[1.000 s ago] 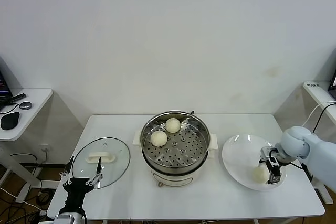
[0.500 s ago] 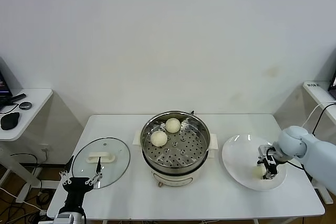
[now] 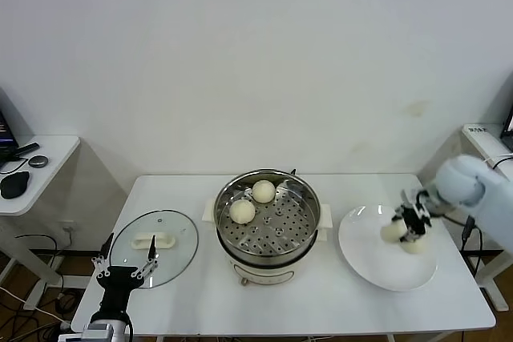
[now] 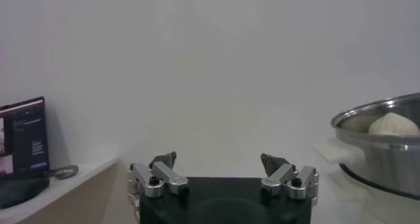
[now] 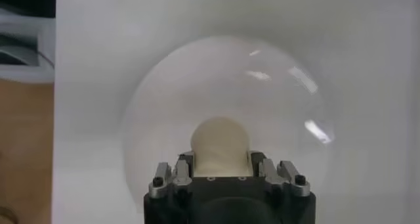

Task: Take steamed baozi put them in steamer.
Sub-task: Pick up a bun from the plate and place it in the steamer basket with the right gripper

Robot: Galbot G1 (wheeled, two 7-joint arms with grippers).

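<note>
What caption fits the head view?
Right gripper lifts a baozi off the plate; two sit in the steamer.

Lab-like room: bare white wall (image 3: 256, 54), side desk (image 3: 32, 167) with monitor (image 4: 23, 143).

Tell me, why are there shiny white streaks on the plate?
In the right wrist view, room light glares off the glossy plate beyond the bun. In the head view, the same plate shows a small glint near its rim, and the steamer gleams too.

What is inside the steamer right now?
Two baozi sit on the perforated tray of the steamer, toward its far left side; the rest of the tray is bare. Whatever lies beneath the tray is hidden.
</note>
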